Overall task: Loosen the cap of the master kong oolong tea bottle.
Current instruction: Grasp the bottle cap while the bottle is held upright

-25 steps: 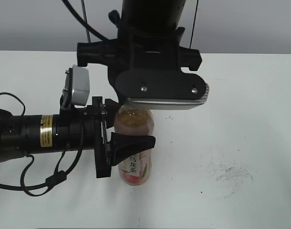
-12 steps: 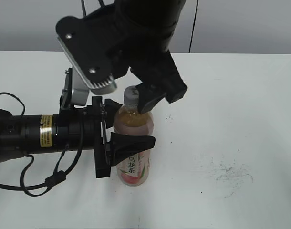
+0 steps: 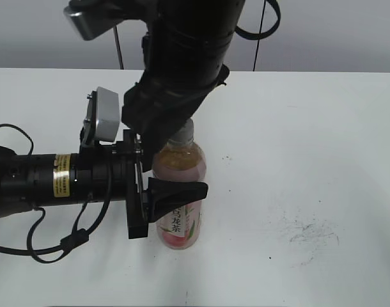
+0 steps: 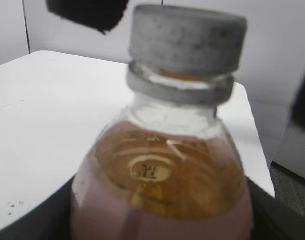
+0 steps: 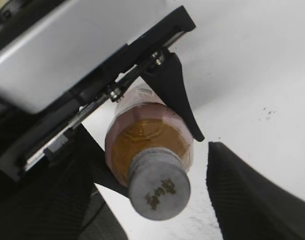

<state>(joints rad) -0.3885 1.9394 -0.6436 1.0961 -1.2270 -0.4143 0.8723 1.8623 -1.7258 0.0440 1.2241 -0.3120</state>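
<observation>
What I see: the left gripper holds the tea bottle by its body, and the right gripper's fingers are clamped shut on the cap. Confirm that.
Wrong on the right gripper: the right wrist view shows its fingers open, standing apart on either side of the cap, not clamped on it. The left gripper does hold the bottle by its body.

Cap (image 5: 159, 186) matt grey plastic; bottle (image 4: 162, 185) clear glossy plastic; table (image 3: 323, 141) matt white, scuffed.
</observation>
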